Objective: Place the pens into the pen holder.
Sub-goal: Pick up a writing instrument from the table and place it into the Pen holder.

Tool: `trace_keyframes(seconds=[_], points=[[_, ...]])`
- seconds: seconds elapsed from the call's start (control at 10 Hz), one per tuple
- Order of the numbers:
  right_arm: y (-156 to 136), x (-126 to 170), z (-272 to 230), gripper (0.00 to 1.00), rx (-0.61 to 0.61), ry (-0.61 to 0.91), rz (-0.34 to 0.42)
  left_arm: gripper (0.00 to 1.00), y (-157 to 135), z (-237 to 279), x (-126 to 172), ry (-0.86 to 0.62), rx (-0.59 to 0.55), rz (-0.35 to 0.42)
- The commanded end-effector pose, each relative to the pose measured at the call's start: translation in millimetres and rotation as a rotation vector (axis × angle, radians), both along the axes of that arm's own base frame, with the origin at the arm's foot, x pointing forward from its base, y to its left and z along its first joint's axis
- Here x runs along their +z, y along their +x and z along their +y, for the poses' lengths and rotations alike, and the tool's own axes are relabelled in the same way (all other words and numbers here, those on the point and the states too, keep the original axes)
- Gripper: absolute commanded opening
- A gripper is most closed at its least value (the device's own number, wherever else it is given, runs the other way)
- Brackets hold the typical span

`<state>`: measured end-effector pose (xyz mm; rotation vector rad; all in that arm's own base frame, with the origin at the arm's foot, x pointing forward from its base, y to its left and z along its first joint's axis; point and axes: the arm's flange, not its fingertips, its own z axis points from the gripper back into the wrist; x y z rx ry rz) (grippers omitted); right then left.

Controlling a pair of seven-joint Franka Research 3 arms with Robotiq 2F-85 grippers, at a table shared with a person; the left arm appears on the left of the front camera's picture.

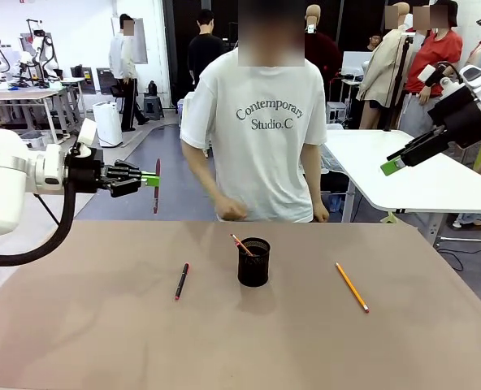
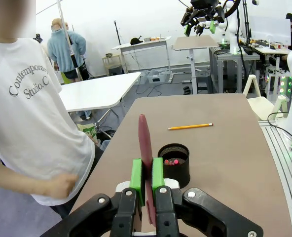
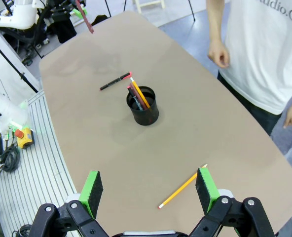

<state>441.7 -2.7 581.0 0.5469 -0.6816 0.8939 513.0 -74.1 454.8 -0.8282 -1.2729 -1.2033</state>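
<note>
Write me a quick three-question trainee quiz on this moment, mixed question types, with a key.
1. True or false: the left gripper is shut on the brownish-pink pen.
2. How many pens lie flat on the table? A one; B two; C four.
3. Fill in: the right gripper hangs ____ above the table.

Key: 1 true. 2 B: the black pen to the left of the pen holder in the front view, and the yellow pencil to its right. 3 open.
</note>
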Motion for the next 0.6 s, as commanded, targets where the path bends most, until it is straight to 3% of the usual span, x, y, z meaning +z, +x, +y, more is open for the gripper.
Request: trace_keyframes(seconds=[0.0, 0.5], points=[[0.4, 1.2, 0.8, 1.00, 0.004, 0.009, -0.006, 0.00, -0.8, 0.0, 2.3, -0.008, 0.003, -0.003], [0.4, 1.2, 0.8, 1.00, 0.004, 0.009, -0.006, 0.00, -0.8, 0.0, 2.3, -0.008, 0.003, -0.003]])
